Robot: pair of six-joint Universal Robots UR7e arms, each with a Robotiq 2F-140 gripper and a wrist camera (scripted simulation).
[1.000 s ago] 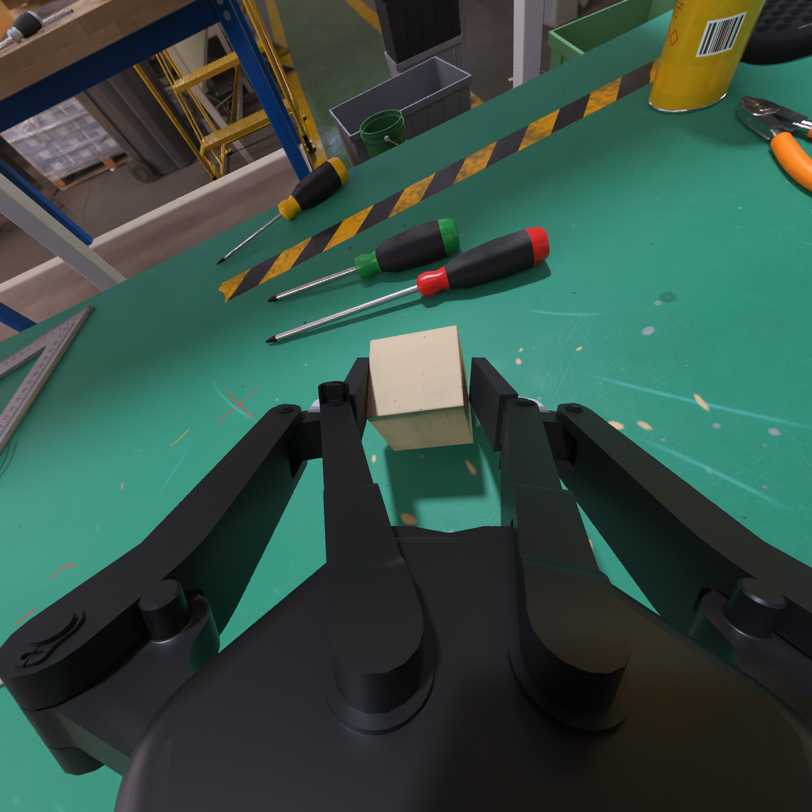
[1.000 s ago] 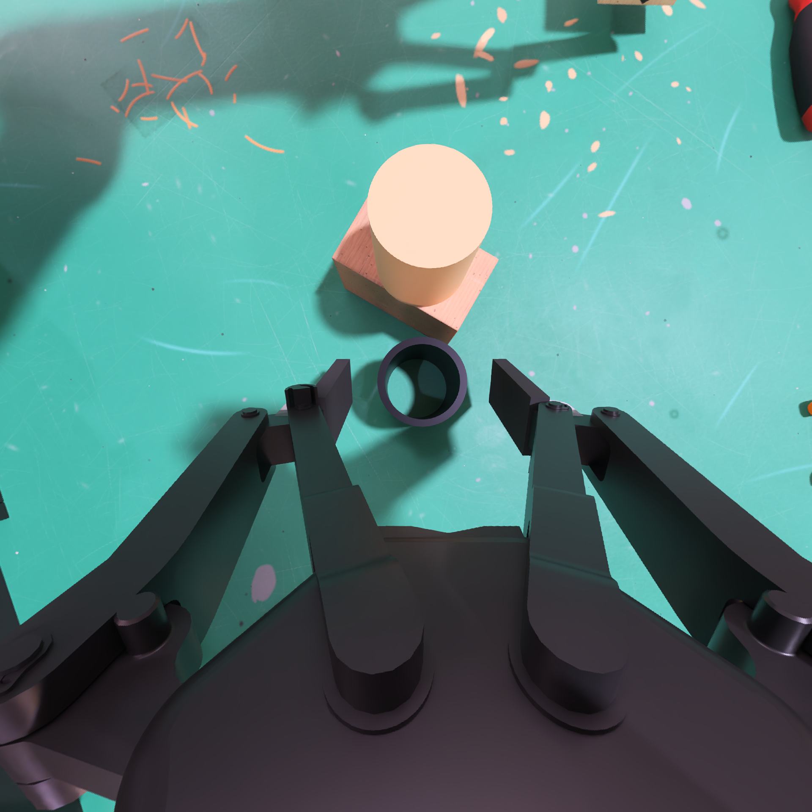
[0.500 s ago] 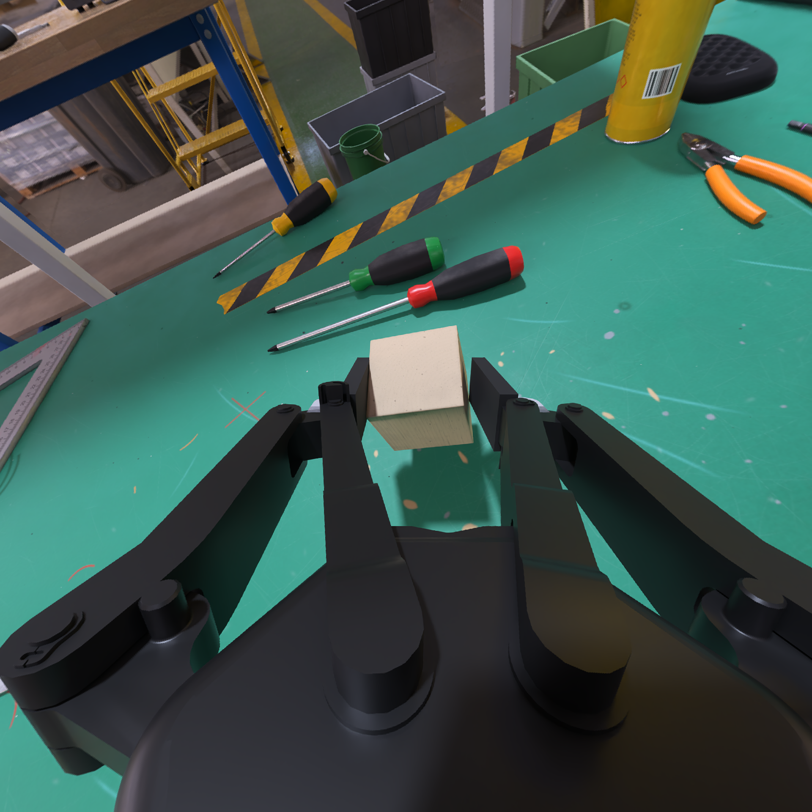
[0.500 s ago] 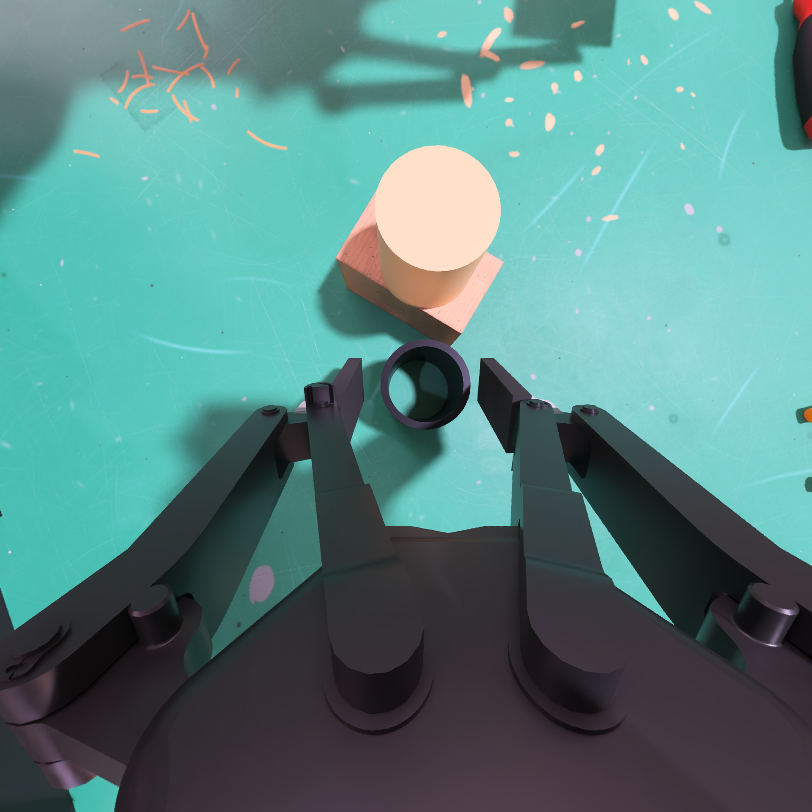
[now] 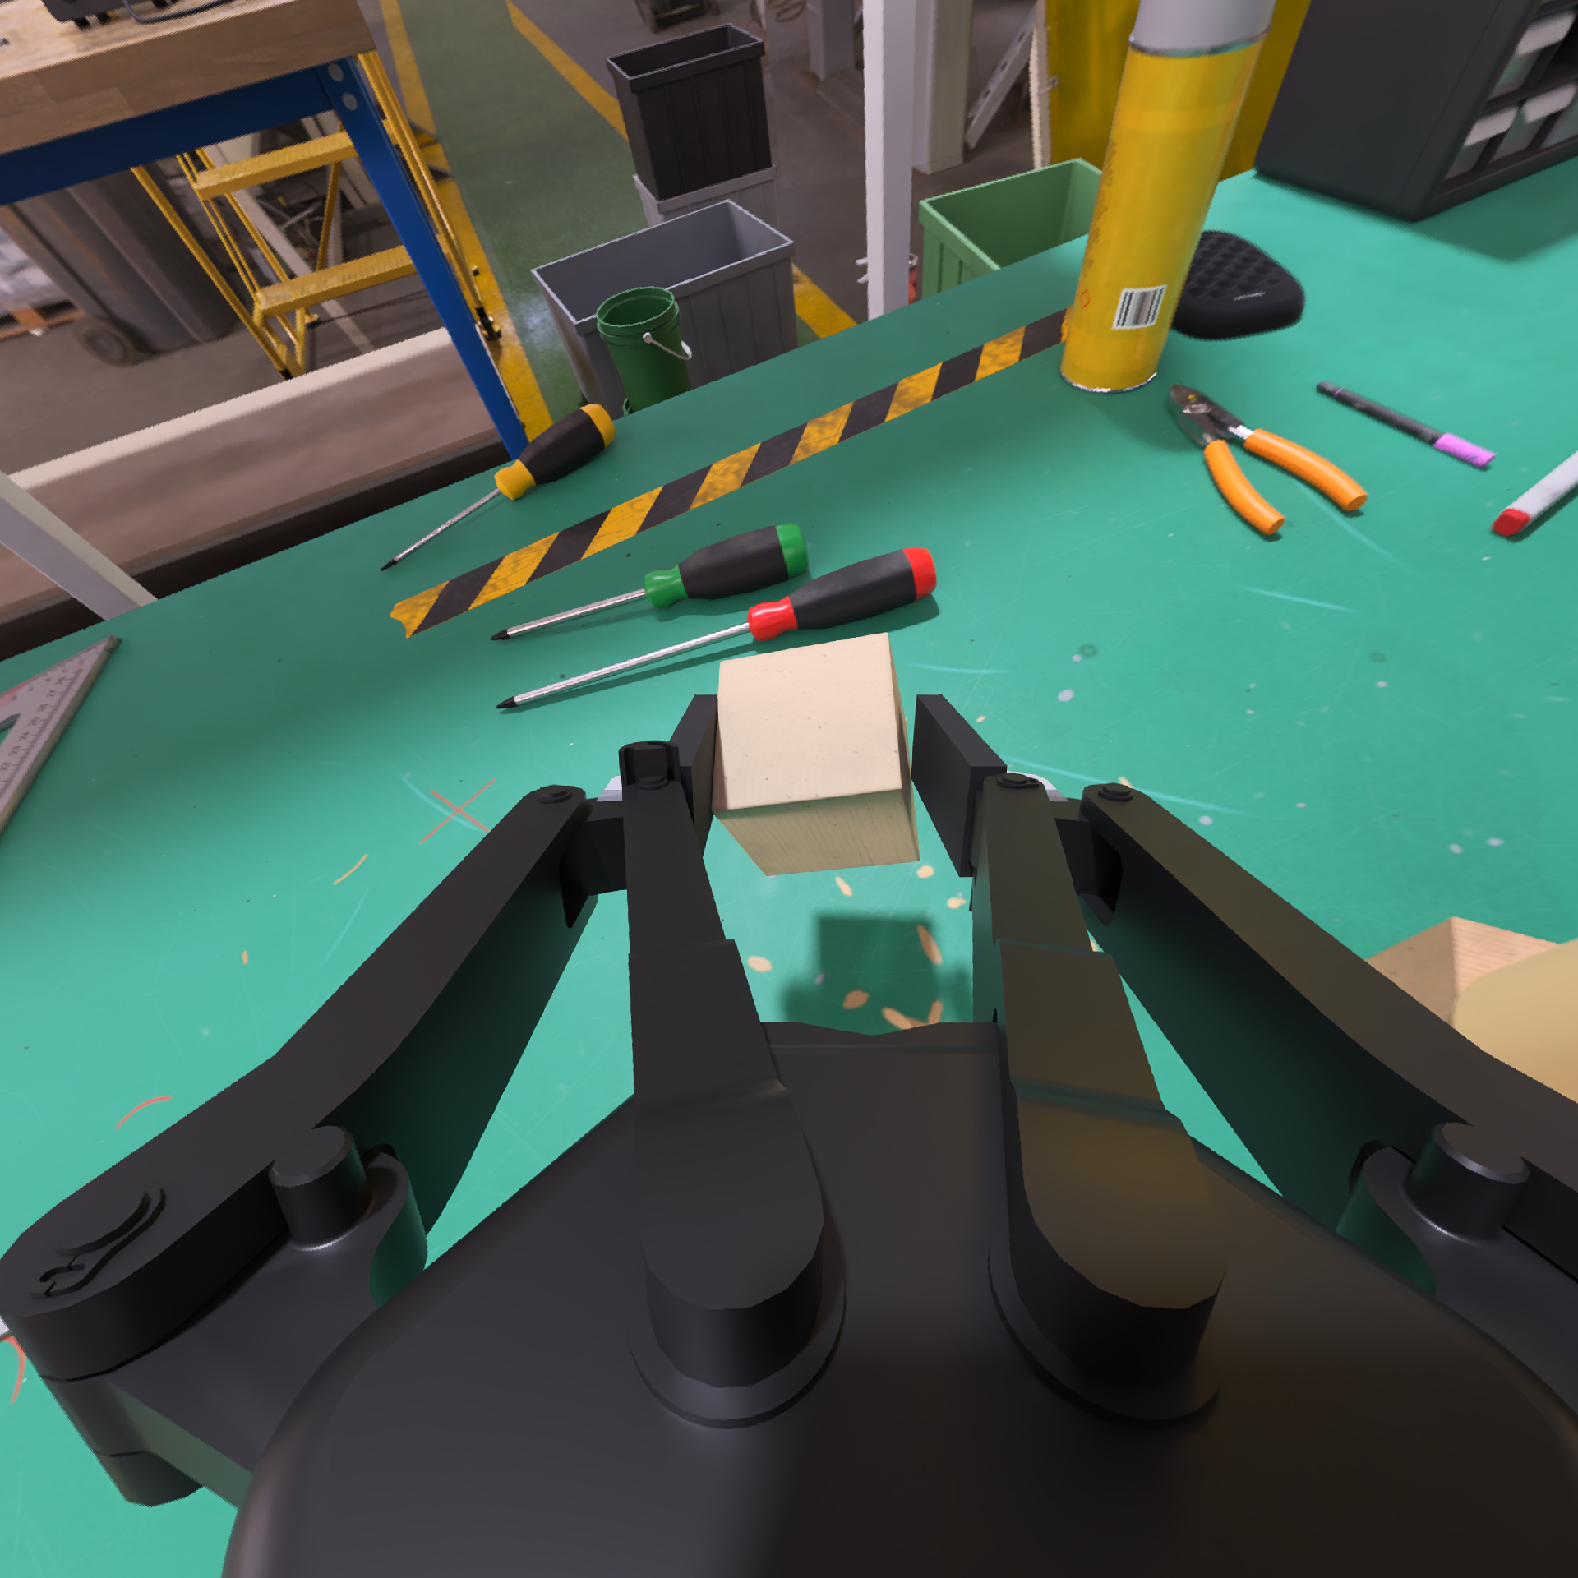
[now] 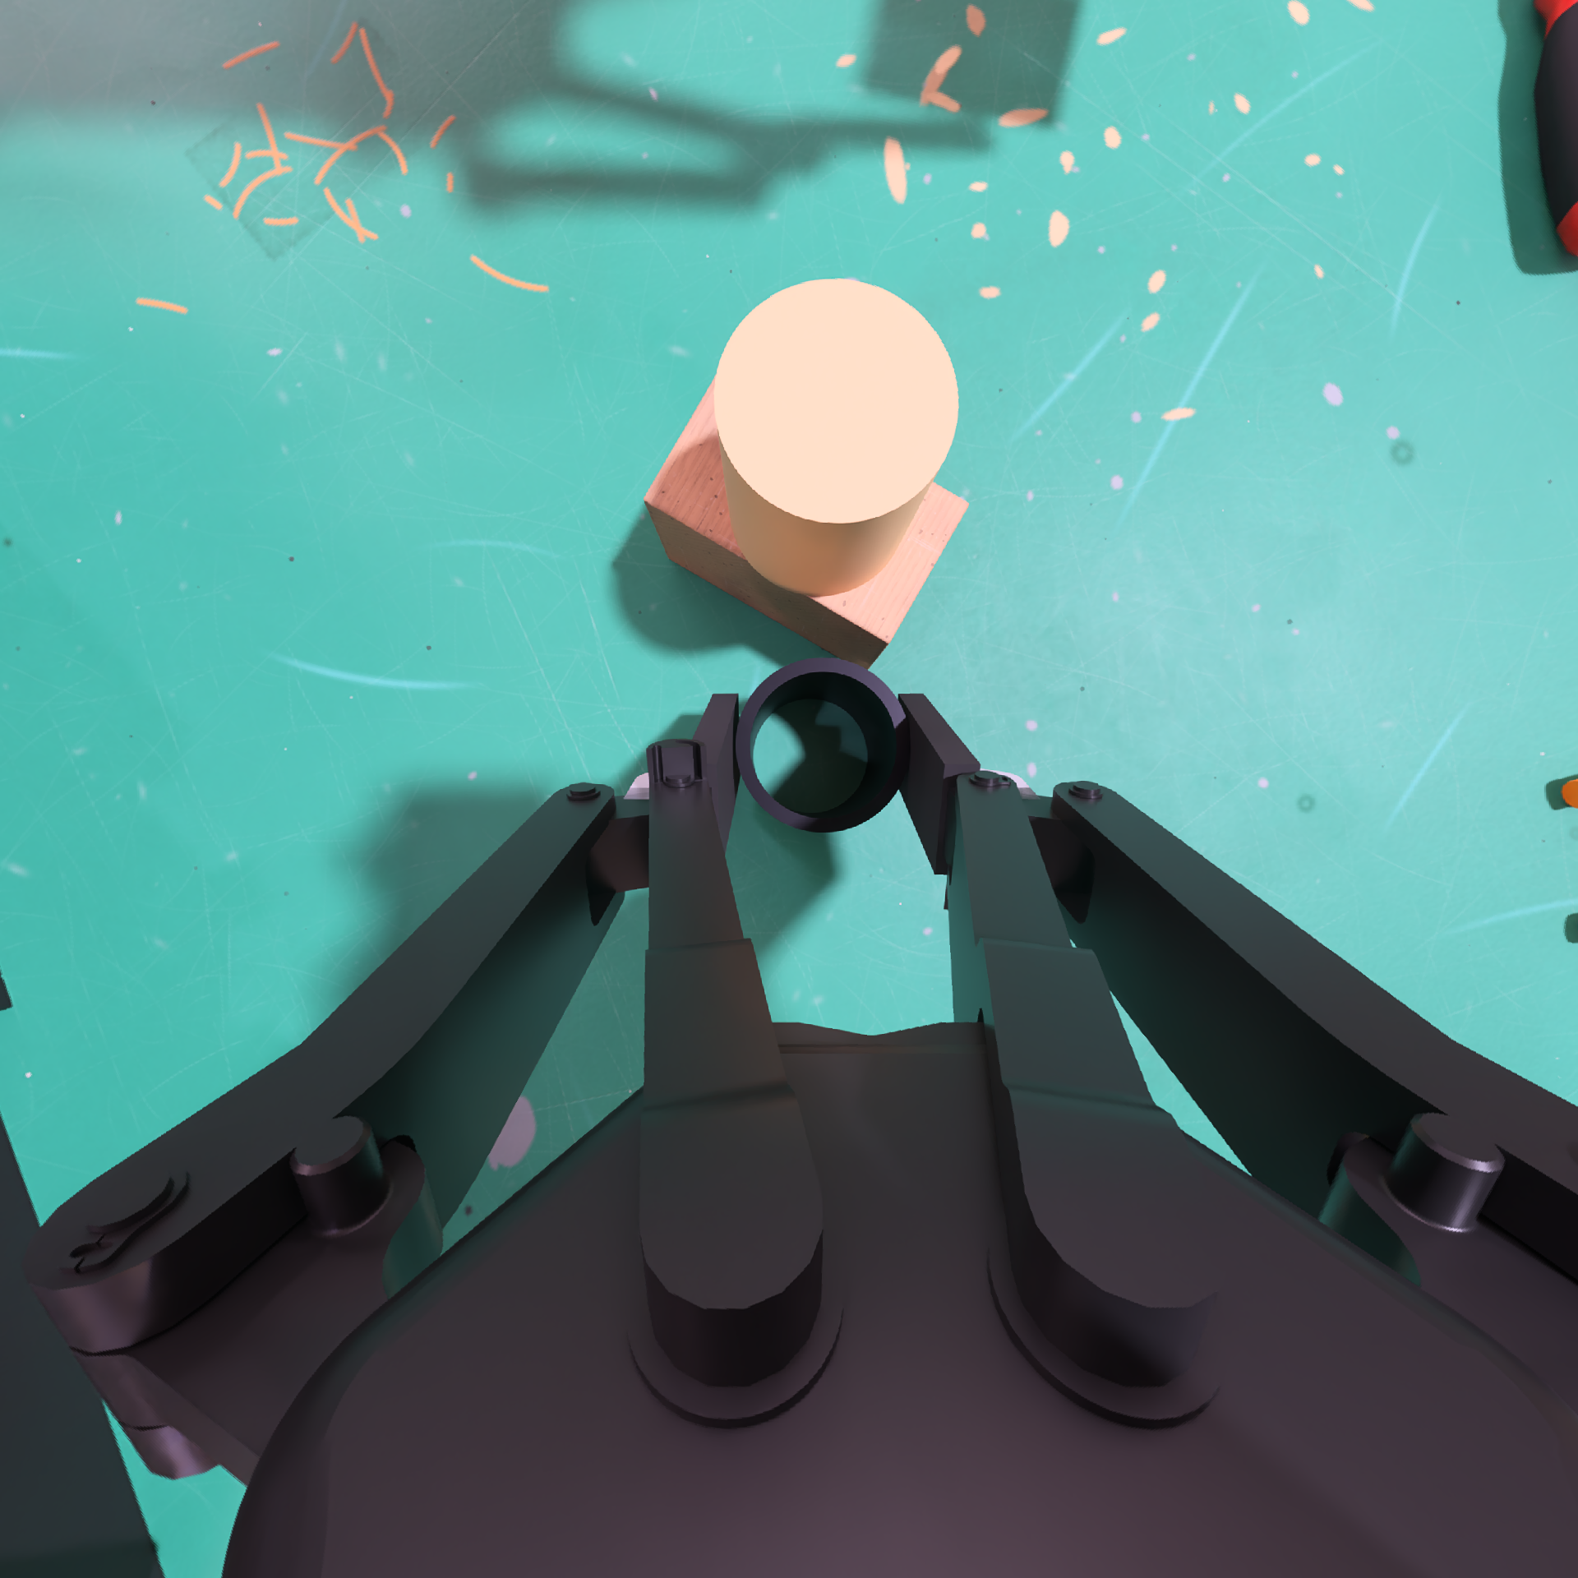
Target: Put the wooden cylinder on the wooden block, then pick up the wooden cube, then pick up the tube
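wooden cube [image 5: 811, 751] aloft in l hand [image 5: 809, 751]

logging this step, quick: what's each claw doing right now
Left claw: shut on the wooden cube, held above the table.
Right claw: shut on the tube.
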